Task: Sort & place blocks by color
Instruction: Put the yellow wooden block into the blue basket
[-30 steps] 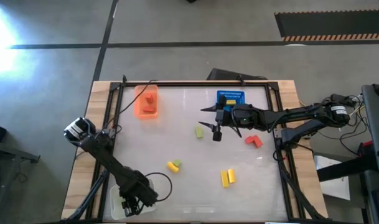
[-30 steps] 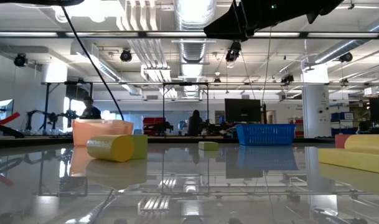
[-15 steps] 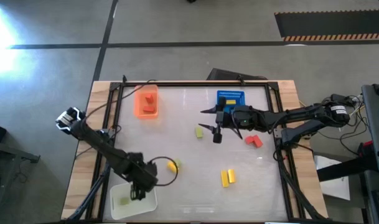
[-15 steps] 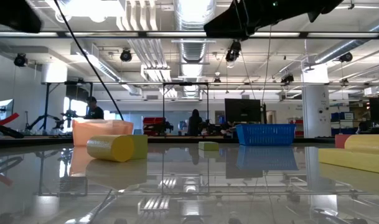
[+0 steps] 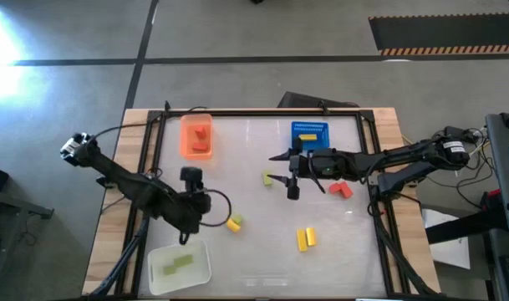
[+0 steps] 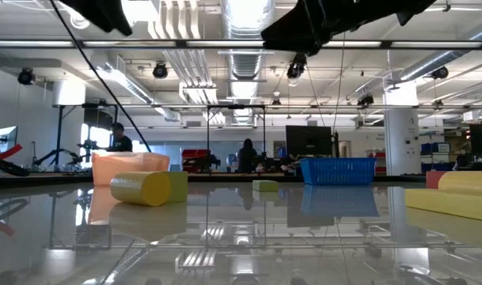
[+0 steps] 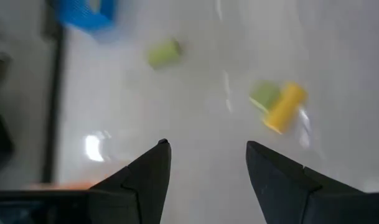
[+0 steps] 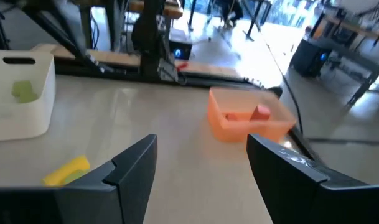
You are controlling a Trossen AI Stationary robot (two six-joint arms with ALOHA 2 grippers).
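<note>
My left gripper (image 5: 206,204) (image 7: 208,180) hovers open above the table's left half, pointing at bare table near a yellow block (image 7: 282,107) (image 5: 232,223) and the light green block (image 7: 262,96) touching it. My right gripper (image 5: 276,167) (image 8: 201,180) hangs open over mid-table, near a lone green block (image 5: 268,178) (image 7: 163,53). Two yellow bars (image 5: 306,238) lie near the front. Red blocks (image 5: 341,189) lie to the right. All of them rest flat on the table. The low view shows the yellow block (image 6: 140,188) up close.
An orange tray (image 5: 187,142) (image 8: 236,130) holding red blocks stands at the far left. A blue tray (image 5: 310,125) with a yellow block is at the far right. A white tray (image 5: 200,272) (image 8: 40,115) with green blocks is at the near left. A black frame borders the table.
My left gripper has risen from over the white tray and swung toward the table's middle and far side, turning as it went; it now points at bare table near the yellow and green pair. The white tray with green blocks inside has come fully into view.
</note>
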